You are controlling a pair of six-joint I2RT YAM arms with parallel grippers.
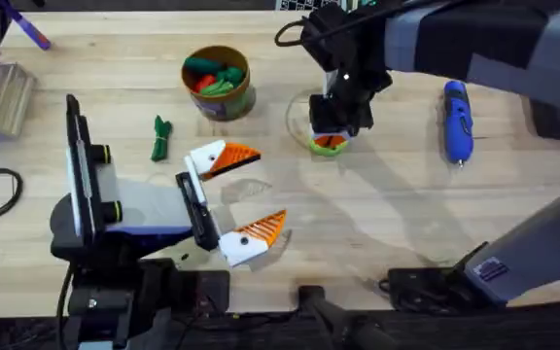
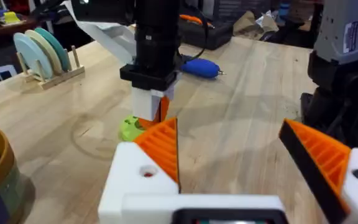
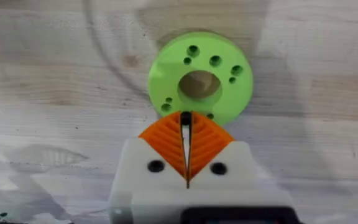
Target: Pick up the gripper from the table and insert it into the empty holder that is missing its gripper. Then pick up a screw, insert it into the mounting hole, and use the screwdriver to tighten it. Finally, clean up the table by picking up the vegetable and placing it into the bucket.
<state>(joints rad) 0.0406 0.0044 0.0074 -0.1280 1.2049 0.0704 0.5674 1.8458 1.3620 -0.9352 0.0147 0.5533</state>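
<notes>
The vegetable [image 1: 159,137] is lying on the table [image 1: 377,224], a slender dark-green knotted piece, just beyond the left gripper [image 1: 251,192] and beside the bucket [image 1: 218,82]. The left gripper is held above the wood with its orange ribbed fingers [image 1: 239,155] spread wide on white mounts. The bucket, with its tan rim, is holding red, orange and green toy pieces. The screwdriver [image 1: 457,120] is lying well apart on the right side of the table, blue with a thin tip pointing toward the arms' bases.

The right gripper [image 3: 186,127] is hanging point-down over the lime-green disc [image 3: 199,79], its orange fingers pressed together, the tips just at the disc's rim; whether anything is pinched between them I cannot tell. The disc is showing a central bore ringed by small holes. A label on the right arm [image 1: 490,269] is too small to read.
</notes>
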